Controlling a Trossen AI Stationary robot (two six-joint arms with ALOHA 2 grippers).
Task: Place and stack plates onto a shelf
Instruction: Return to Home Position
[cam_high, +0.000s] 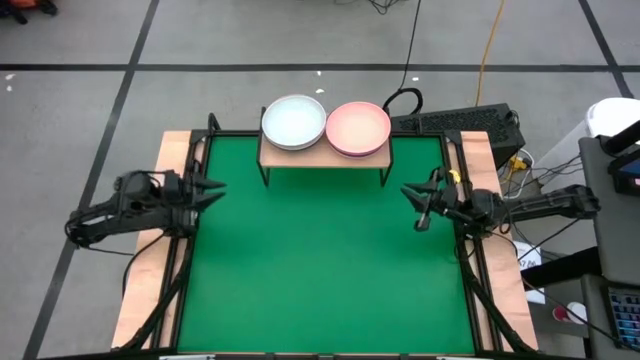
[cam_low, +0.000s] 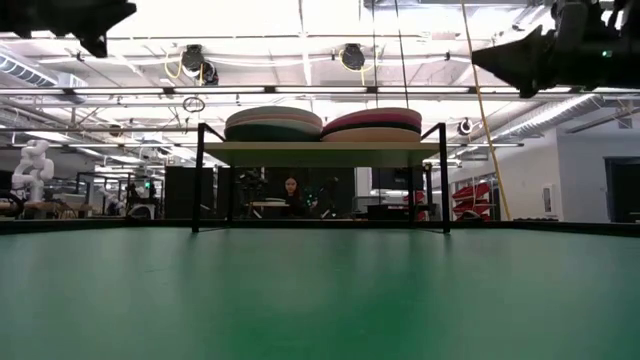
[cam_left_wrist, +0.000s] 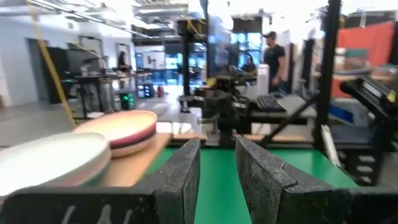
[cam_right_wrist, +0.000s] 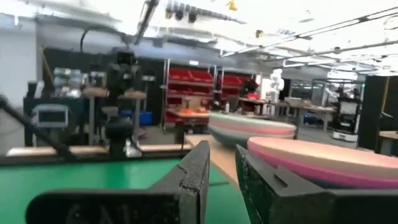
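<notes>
Two stacks of plates rest on the shelf (cam_high: 320, 158) at the table's far edge. A pale mint-white plate (cam_high: 293, 122) tops the left stack and a pale pink plate (cam_high: 358, 128) tops the right. In the low view both stacks (cam_low: 272, 124) (cam_low: 372, 124) sit on the board (cam_low: 320, 148), which stands on black legs. My left gripper (cam_high: 216, 189) (cam_left_wrist: 217, 168) hovers at the table's left edge, open and empty, pointing toward the middle. My right gripper (cam_high: 410, 195) (cam_right_wrist: 222, 174) hovers at the right edge, open and empty, also pointing inward. Both are above the table, higher than the shelf.
The green table top (cam_high: 320, 270) lies between the arms, with wooden strips along both sides. A black box and cables (cam_high: 470, 125) sit behind the table's far right corner. People show in the room beyond (cam_low: 291, 190) (cam_left_wrist: 273, 56).
</notes>
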